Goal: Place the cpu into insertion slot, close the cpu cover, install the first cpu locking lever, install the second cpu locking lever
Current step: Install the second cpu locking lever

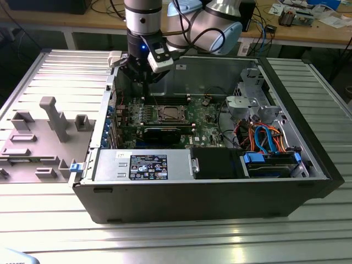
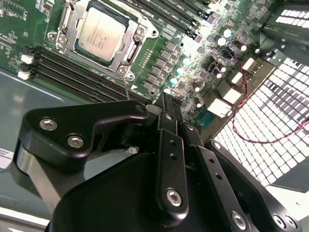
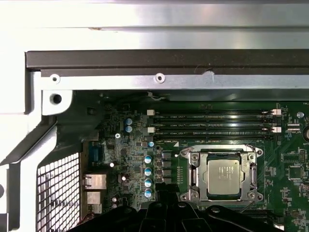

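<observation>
The cpu (image 3: 223, 176) lies flat in the insertion slot (image 3: 191, 155) on the green board, silver top facing up. The cpu cover (image 3: 249, 174) is down around it as a silver frame, also plain in the second wrist view (image 2: 136, 44) around the cpu (image 2: 101, 33). A thin metal lever (image 2: 126, 89) runs from the socket's corner toward my fingertips. My gripper (image 1: 144, 83) hangs inside the case, just to the exterior view's left of the cpu (image 1: 169, 114). Its black fingers (image 2: 166, 104) are pressed together, shut on nothing I can see. The gripper (image 3: 166, 194) sits beside the socket's edge.
Long memory slots (image 3: 212, 123) run beside the socket. A black graphics card (image 1: 162, 132), the power supply (image 1: 143, 165) and a drive bay with blue cables (image 1: 269, 146) fill the case. The case wall (image 3: 145, 60) and a vent grille (image 3: 58, 193) stand close. A grey fixture tray (image 1: 44, 132) lies outside.
</observation>
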Robot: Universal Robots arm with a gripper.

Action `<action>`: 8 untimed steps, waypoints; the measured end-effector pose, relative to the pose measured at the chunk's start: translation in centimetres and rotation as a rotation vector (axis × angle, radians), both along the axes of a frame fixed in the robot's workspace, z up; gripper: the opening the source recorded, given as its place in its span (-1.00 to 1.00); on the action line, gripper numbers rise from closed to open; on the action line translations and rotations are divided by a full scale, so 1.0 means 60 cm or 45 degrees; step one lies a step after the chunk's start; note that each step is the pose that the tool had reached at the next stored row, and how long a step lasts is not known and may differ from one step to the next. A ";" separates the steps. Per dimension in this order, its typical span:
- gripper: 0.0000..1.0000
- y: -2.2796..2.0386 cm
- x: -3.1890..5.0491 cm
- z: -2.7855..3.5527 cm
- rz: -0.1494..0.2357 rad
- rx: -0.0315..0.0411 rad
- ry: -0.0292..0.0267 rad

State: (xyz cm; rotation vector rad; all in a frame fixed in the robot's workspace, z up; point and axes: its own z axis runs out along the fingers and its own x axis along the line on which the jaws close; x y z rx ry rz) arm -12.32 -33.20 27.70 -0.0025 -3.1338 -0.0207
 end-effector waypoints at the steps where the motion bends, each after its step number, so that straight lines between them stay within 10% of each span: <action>1: -0.79 0.0001 -0.001 -0.001 0.000 0.0000 -0.0001; 8: -0.79 0.0192 -0.001 -0.003 0.000 0.0080 -0.0001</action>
